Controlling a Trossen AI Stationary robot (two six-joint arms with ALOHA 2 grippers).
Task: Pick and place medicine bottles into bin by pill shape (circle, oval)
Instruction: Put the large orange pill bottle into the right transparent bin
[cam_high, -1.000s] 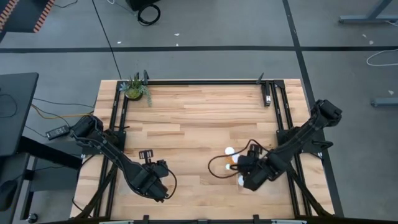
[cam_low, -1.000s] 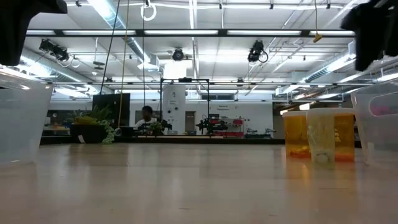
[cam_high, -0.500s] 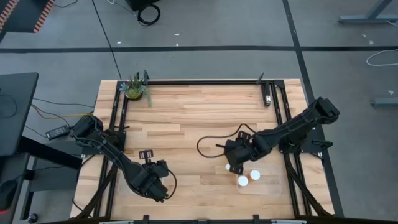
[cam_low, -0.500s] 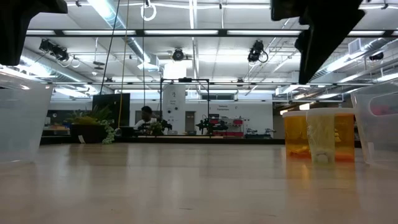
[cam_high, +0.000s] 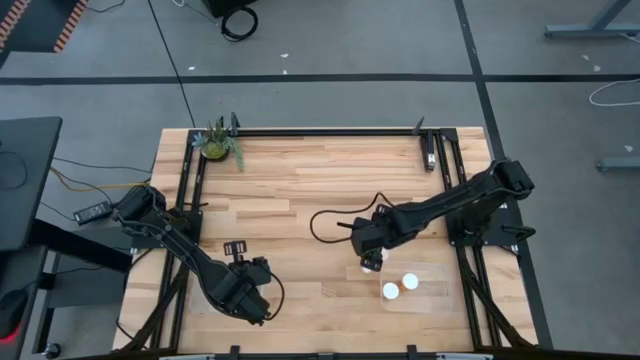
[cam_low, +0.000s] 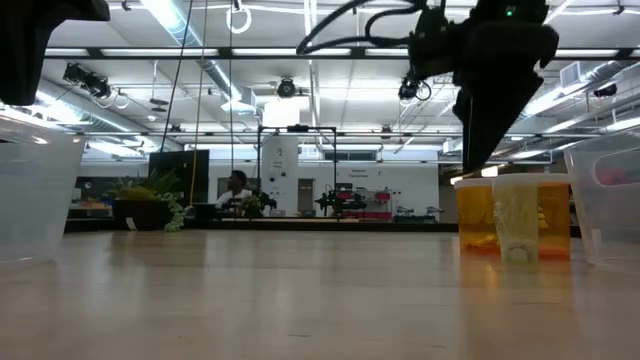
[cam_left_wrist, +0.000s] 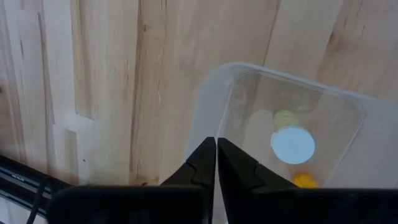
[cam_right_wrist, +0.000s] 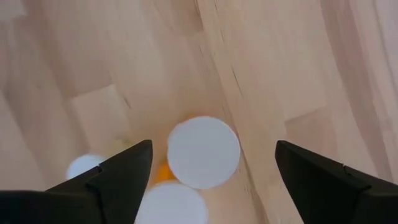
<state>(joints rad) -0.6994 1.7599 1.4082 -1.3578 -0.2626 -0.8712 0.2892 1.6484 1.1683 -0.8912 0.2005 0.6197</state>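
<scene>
right gripper (cam_right_wrist: 208, 171) spread over round white-capped medicine bottles (cam_right_wrist: 203, 152); woodgrain table (cam_high: 300, 190)

I see wooden table (cam_high: 320, 190), light planks, black metal frame (cam_high: 330, 131) along back edge and sides. Small potted plant (cam_high: 216, 142) at far left corner of table; same plant shows in low view before dark background. Black cable (cam_high: 172, 60) runs over grey floor (cam_high: 340, 40) behind table. Small black box (cam_high: 93, 211) with wires lies beside left edge. In low view, person (cam_low: 236, 186) far back in room, under long ceiling lights (cam_low: 300, 52).
</scene>
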